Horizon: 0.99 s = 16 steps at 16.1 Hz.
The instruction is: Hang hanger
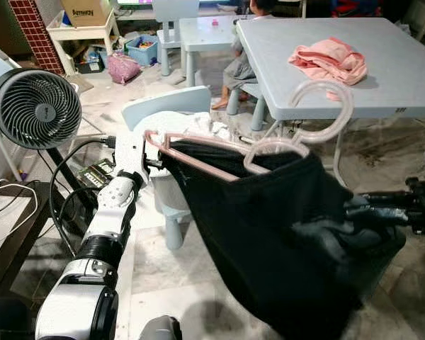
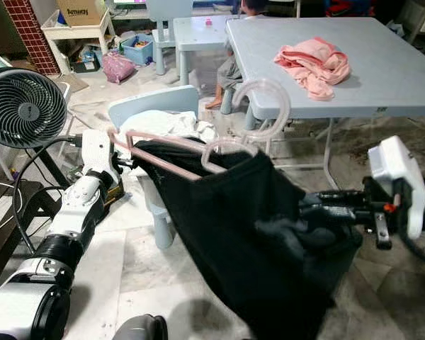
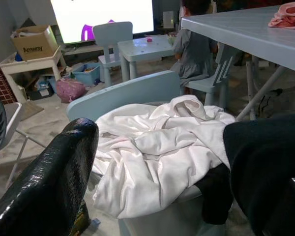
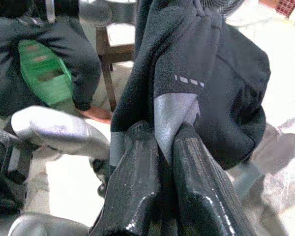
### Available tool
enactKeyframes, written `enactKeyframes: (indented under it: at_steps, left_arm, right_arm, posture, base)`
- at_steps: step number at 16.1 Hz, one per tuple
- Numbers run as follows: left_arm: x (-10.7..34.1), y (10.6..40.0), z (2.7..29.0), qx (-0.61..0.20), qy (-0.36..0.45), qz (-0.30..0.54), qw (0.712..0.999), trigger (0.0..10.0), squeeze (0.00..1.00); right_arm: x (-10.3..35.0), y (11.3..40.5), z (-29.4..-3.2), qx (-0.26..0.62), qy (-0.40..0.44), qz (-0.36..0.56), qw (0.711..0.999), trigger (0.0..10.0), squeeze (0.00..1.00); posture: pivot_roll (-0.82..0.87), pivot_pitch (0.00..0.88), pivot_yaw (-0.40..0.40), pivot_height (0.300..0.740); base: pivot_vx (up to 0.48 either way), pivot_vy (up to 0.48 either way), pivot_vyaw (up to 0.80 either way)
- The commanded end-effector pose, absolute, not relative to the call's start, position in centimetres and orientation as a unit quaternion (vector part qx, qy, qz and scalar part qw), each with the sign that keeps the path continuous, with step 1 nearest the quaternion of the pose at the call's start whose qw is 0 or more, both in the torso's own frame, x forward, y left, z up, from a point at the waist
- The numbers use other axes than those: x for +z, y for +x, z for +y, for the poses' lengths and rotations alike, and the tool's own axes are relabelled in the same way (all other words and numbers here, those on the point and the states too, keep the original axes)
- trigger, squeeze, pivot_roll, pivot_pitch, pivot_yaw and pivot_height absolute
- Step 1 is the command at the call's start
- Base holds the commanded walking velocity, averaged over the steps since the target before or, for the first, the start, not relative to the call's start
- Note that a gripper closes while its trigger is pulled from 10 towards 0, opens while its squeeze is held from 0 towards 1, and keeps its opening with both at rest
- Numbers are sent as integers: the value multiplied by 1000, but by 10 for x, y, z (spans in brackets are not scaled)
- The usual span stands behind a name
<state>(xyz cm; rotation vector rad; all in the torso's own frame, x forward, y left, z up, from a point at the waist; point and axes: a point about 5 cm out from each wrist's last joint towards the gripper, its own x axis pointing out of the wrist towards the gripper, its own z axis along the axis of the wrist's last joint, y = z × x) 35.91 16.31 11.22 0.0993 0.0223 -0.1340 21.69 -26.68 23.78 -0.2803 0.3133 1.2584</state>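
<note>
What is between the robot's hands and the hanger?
Nothing for the left hand: it is open by one end of the pink hanger. The right hand grips the black garment draped over the hanger, so cloth lies between it and the hanger.

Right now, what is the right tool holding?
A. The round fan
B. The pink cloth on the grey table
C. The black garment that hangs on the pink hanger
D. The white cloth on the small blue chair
C: the right tool is shut on a fold of the black garment, which is draped over the pink hanger.
</note>
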Motion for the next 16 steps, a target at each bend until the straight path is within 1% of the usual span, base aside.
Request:
enactKeyframes:
  at_steps: [1,3,4,5,6,7,10,11,12,13,14,15,16]
  left_arm:
    - [117,361,176,-37,39,10,999,10000,0]
    - [112,360,172,-43,36,24,998,10000,0]
    - [107,358,167,-54,36,34,997,10000,0]
    - [100,355,158,-74,34,48,996,10000,0]
    - [89,348,136,-131,27,65,989,10000,0]
    - [85,342,124,-167,24,69,983,10000,1000]
    - [79,333,109,-214,35,72,974,10000,1000]
    - [76,329,102,-241,48,73,967,10000,1000]
    - [73,320,90,-296,82,70,949,10000,1000]
    - [72,318,87,-314,92,68,943,10000,1000]
    - [75,310,81,-366,124,55,921,10000,1000]
    - [78,303,77,-401,143,45,904,10000,1000]
    - [79,298,76,-419,160,41,893,10000,1000]
  right_arm:
    - [242,218,-261,585,-138,122,789,10000,0]
    - [249,226,-249,575,-104,75,808,10000,0]
    - [254,233,-240,564,-71,37,822,10000,0]
    - [258,242,-231,550,-31,-2,835,10000,0]
    - [257,258,-214,508,41,-54,859,10000,0]
    - [245,266,-202,483,51,-56,872,10000,0]
    - [225,273,-184,455,49,-47,888,10000,0]
    - [215,278,-179,428,33,-42,902,10000,0]
    - [198,288,-176,367,-15,-23,930,10000,0]
    - [193,291,-177,348,-33,-15,937,10000,0]
    - [179,296,-187,313,-107,7,944,10000,0]
    - [170,298,-197,295,-176,24,939,10000,0]
    - [164,300,-207,282,-225,35,932,10000,0]
  posture:
    - [-149,19,16,740]
    - [-146,18,15,740]
    - [-145,16,15,740]
    - [-143,14,13,740]
    - [-138,10,11,740]
    - [-131,6,9,740]
    - [-120,0,8,740]
    - [-118,0,8,740]
    - [-116,0,6,740]
    - [-116,0,6,740]
    - [-113,0,7,740]
    - [-113,0,7,740]
    - [-108,3,8,740]
  base:
    - [0,0,0]
    - [0,0,0]
    - [0,0,0]
    - [0,0,0]
    - [0,0,0]
    - [0,0,0]
    - [0,0,0]
    - [0,0,0]
    - [0,0,0]
    - [0,0,0]
    - [0,0,0]
    - [0,0,0]
    - [0,0,0]
